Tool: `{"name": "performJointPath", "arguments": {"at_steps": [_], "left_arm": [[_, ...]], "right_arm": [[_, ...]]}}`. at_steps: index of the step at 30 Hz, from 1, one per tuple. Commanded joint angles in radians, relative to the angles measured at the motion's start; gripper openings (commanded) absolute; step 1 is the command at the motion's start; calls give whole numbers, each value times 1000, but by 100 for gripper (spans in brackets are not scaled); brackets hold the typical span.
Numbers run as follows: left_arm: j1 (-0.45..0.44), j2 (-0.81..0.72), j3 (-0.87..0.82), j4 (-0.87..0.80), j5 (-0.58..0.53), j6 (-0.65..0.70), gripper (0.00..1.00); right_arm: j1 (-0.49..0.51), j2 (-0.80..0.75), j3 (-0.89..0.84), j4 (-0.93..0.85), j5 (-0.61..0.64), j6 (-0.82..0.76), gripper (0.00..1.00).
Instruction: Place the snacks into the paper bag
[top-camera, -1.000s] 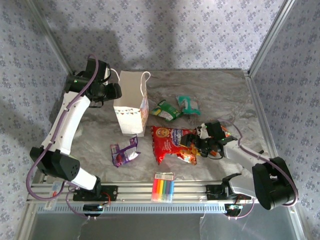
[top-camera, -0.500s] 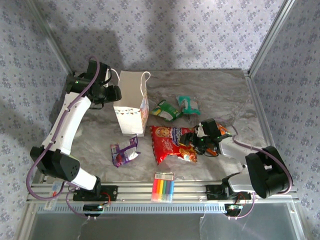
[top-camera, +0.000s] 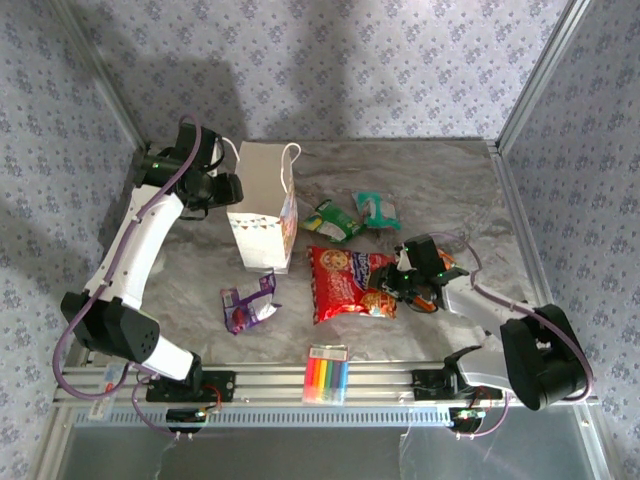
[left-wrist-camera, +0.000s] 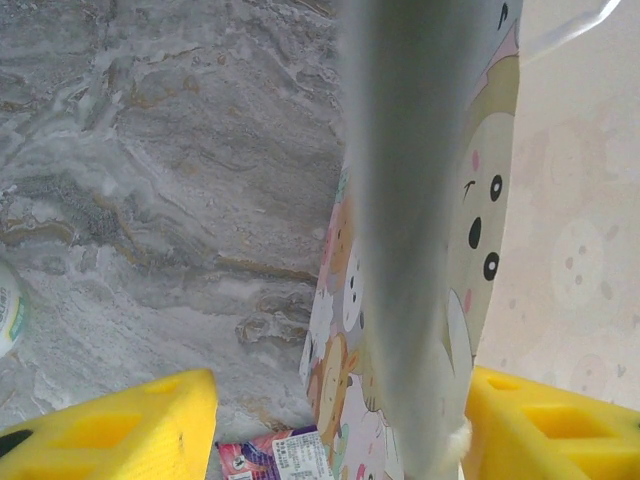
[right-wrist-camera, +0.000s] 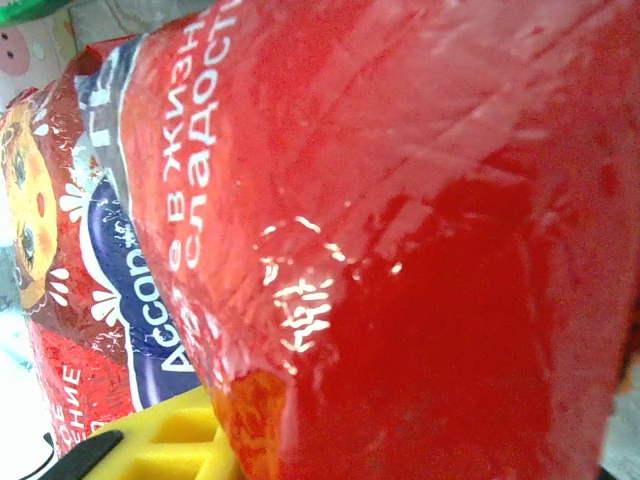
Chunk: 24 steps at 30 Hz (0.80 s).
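Red packet (top-camera: 350, 283) lay mid-tabletop (top-camera: 450, 190) with the right pincer (top-camera: 398, 285) clamped on its right edge, presumably to carry it to the paper bag (top-camera: 262, 205). Left pincer (top-camera: 228, 188) sat apart, astride the bag's left wall, likely bracing it upright. Versus a second ago, the packet had shifted slightly toward the right arm; the left arm was unchanged.

You've got glossy, crinkled foil on the red packet (right-wrist-camera: 400, 250), throwing bright highlights. The paper bag (top-camera: 262, 200) looks matt and smooth; the table (top-camera: 450, 190) is a smooth grey marble-look surface, and the rail (top-camera: 270, 385) is ribbed bare metal.
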Motion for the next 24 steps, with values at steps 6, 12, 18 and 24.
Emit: {"name": "performJointPath", "arguments": {"at_steps": [6, 12, 18, 24], "left_arm": [[-7, -32, -6, 7, -8, -5, 62], [-7, -30, 9, 3, -4, -2, 62], [-7, -41, 48, -7, 12, 7, 63], [-6, -59, 62, -4, 32, 12, 63]], "right_arm": [[-6, -54, 76, -172, 138, -74, 25], [-1, -64, 126, -204, 146, -118, 20], [34, -52, 215, -265, 189, -196, 14], [46, -47, 283, -320, 233, -230, 5]]}}
